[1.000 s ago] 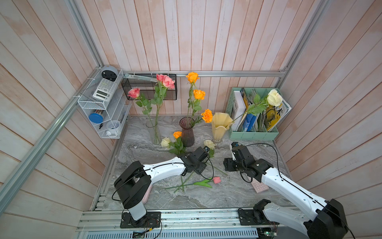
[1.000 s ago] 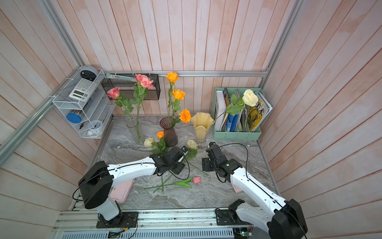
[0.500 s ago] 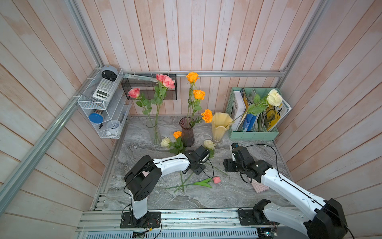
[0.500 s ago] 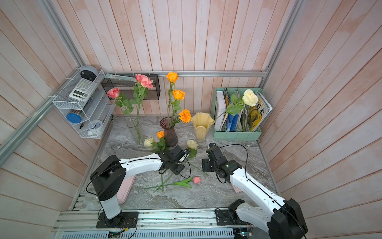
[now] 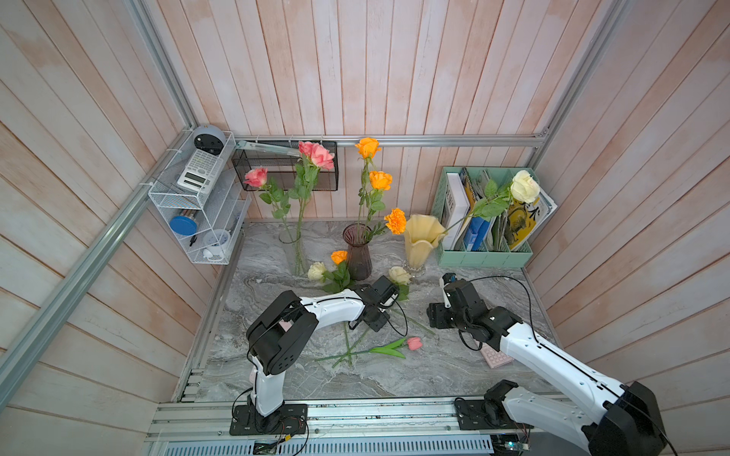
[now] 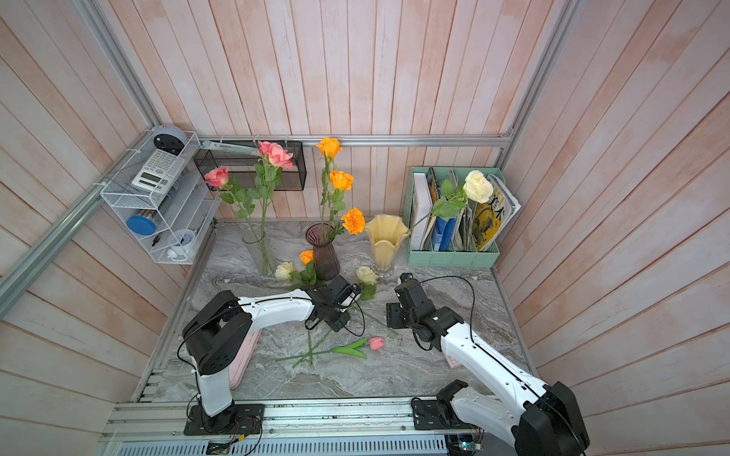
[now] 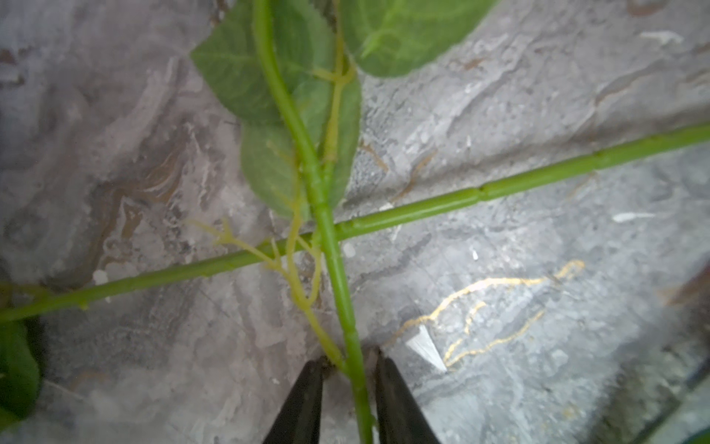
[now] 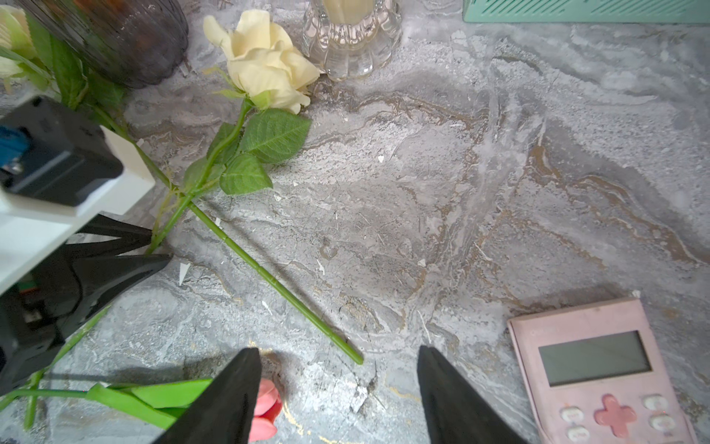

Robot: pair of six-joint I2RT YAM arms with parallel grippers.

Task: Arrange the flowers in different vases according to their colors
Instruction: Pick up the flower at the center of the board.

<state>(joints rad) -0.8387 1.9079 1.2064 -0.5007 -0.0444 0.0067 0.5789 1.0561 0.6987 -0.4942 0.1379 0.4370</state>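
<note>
Pink roses (image 5: 316,154) stand in the clear vase (image 5: 294,252), orange flowers (image 5: 380,179) in the purple vase (image 5: 357,252), and one cream rose (image 5: 524,186) in the yellow vase (image 5: 420,241). A white rose (image 5: 317,271), an orange rose (image 5: 339,256), a cream rose (image 5: 399,274) and a pink tulip (image 5: 414,343) lie on the table. My left gripper (image 7: 349,359) sits low over the lying cream rose's stem (image 7: 338,269). Its jaws are drawn close on either side, with thin gaps showing. My right gripper (image 8: 336,349) hangs open and empty, beside the tulip (image 8: 265,407).
A second stem (image 7: 538,180) crosses under the one between my left jaws. A pink calculator (image 8: 599,369) lies by the right arm. The mint file holder (image 5: 486,256), black mesh basket (image 5: 284,166) and wire shelf (image 5: 189,221) line the back and left.
The left arm's elbow has swung in towards the middle, and its jaws have narrowed around the cream rose's stem. The right arm has not moved.
</note>
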